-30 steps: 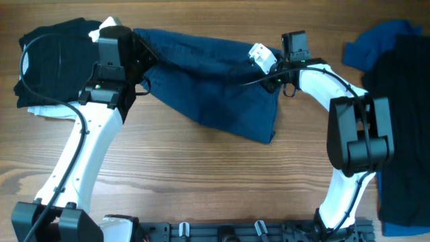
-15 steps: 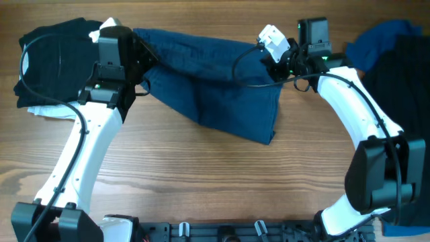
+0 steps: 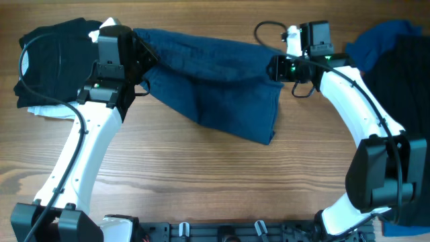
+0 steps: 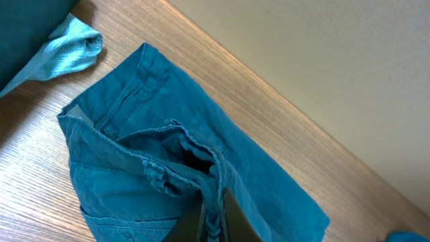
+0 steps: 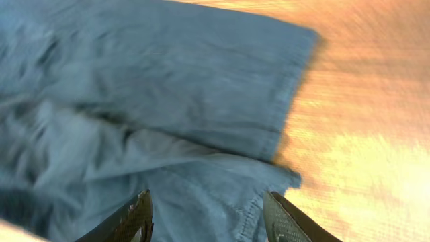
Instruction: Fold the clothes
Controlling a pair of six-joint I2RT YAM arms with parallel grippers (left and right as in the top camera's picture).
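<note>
- Overhead view showing dark blue denim shorts [image 3: 215, 87] lying spread across the upper middle of the frame on a wooden table [image 3: 201, 181], stretching from left of centre to right of centre.
- Pinching the left end of the denim shorts with the left gripper [image 3: 144, 62], jaws standing closed on the fabric.
- Confirming that hold from the left wrist: left gripper [image 4: 213, 212] at the bottom edge, fingers pressing together on a bunched fold by the waistband, denim shorts [image 4: 134, 154] trailing away toward the upper left.
- Hovering at the right edge of the denim shorts with the right gripper [image 3: 275, 67], arm reaching in from the right of the frame; touching the cloth or not, impossible to tell.
- Showing, from the right wrist, the right gripper [image 5: 207, 196] with fingers standing well apart at the bottom of a blurred frame, gripping nothing, denim shorts [image 5: 168, 87] filling the left and centre beneath them.
- Sitting at the upper left of the overhead frame: a black garment [image 3: 50, 64], a white cloth [image 3: 50, 111] poking out below it.
- Lying at the far right: a bright blue garment [image 3: 376, 44] with a second black garment [image 3: 410, 101] over it.
</note>
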